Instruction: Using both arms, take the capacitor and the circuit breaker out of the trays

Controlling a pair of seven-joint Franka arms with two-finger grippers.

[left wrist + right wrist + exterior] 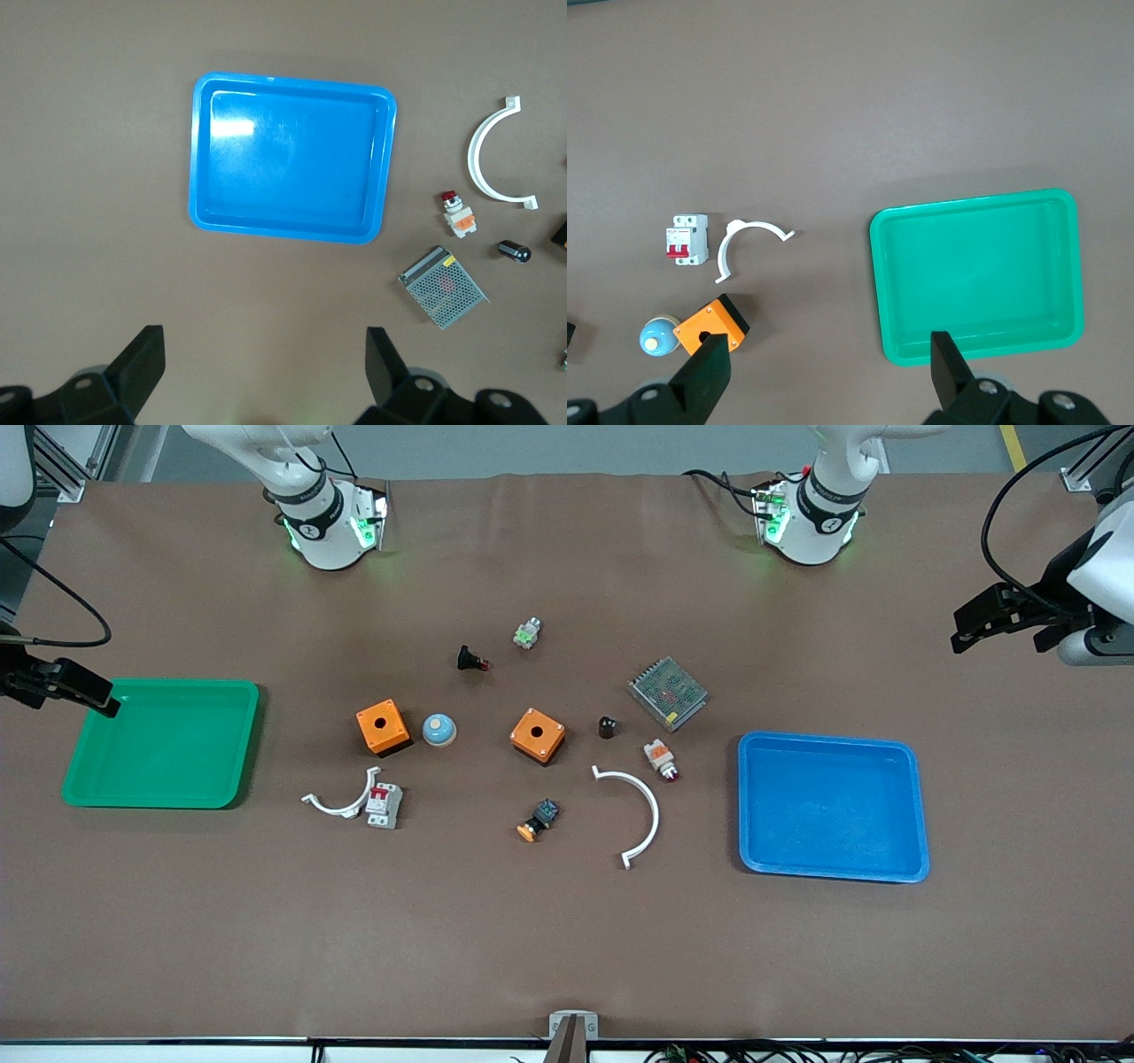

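The capacitor (607, 727), a tiny black cylinder, stands mid-table beside an orange box (538, 735); it also shows in the left wrist view (514, 251). The breaker (384, 805), a white-grey block with red levers, lies against a white curved clip (341, 802); it also shows in the right wrist view (687, 240). My left gripper (966, 631) (266, 372) is open and empty, up in the air at the left arm's end of the table past the blue tray (833, 806) (292, 159). My right gripper (102, 695) (830, 372) is open and empty over the green tray's (159, 744) (974, 266) outer edge.
Mid-table lie a second orange box (383, 727), a blue-white dome (438, 730), a metal mesh box (668, 693), a white-orange lamp (661, 759), a black-blue switch with orange cap (539, 821), a black button part (469, 660), a small green-white part (527, 633) and a large white clip (633, 815).
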